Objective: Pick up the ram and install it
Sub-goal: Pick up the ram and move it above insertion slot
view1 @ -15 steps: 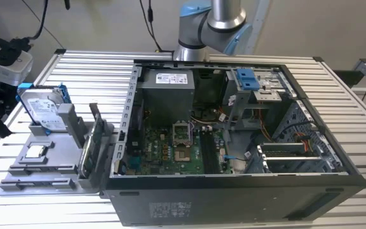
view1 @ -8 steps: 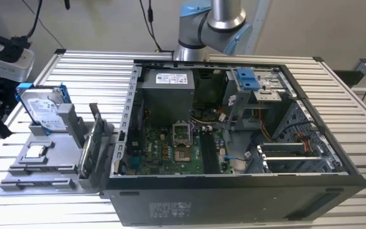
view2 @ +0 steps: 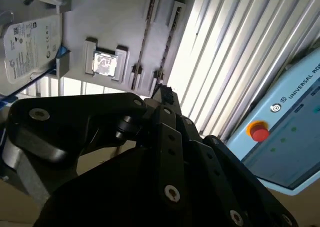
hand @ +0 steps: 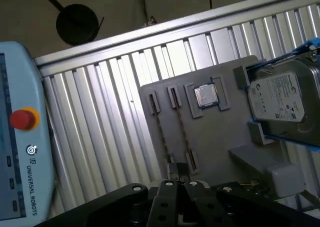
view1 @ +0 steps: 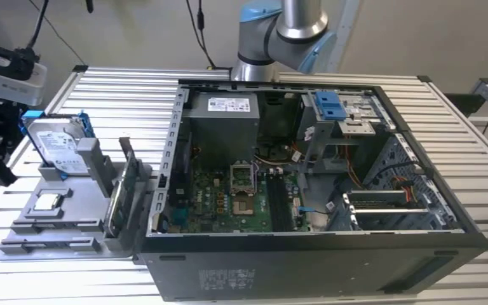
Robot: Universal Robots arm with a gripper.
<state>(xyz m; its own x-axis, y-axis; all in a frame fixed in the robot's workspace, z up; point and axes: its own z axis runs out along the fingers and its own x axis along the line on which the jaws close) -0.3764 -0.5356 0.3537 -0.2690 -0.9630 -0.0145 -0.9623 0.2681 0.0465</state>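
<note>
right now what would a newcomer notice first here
The open computer case, motherboard exposed, fills the table's middle in the exterior view. At that view's left a silver hard drive stands upright on a grey holder. In the first wrist view the gripper hangs near the ram in that holder's slots.

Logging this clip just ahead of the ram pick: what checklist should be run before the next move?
1. Ram seated in the tray: ok, two sticks on edge, side by side.
2. Gripper aimed at the ram: ok, it lines up with the sticks' ends in the first wrist view.
3. Gripper height over the ram: still some way above it.
4. Neighbours apart from the ram: ok, the chip and hard drive sit further along the tray.
5. Case open: ok, the board is exposed.
6. Board's ram slots free: ok, they look empty.
</note>
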